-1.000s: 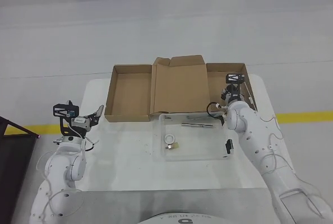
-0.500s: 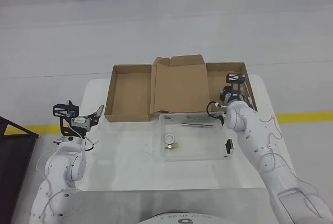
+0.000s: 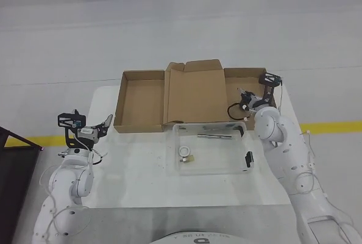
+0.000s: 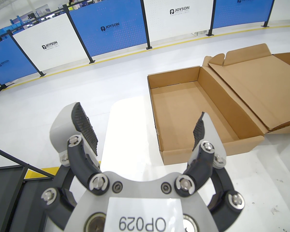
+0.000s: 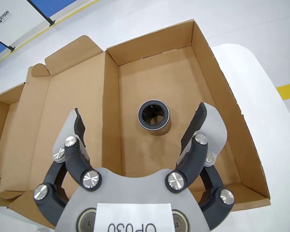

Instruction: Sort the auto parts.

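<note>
A black cylindrical sleeve (image 5: 154, 119) stands upright on the floor of the cardboard box's right compartment (image 5: 207, 102). My right gripper (image 5: 139, 109) hangs open just above it, one finger on either side and neither touching it. In the top view the right gripper (image 3: 247, 99) is over that same compartment (image 3: 236, 82). A clear tray (image 3: 208, 166) in front of the box holds a white ring (image 3: 184, 150), a small brass part (image 3: 191, 159), a metal rod (image 3: 214, 136) and a black part (image 3: 248, 160). My left gripper (image 4: 139, 111) is open and empty at the table's left side (image 3: 105, 124).
The box's left compartment (image 4: 183, 107) holds nothing, and its lid flap (image 3: 196, 94) lies flat between the two compartments. White tabletop (image 3: 132, 177) stretches between the left arm and the tray. A dark rack (image 3: 1, 165) stands beyond the table's left edge.
The right arm's wrist has shifted to the right over the box's right compartment. The left arm has not moved.
</note>
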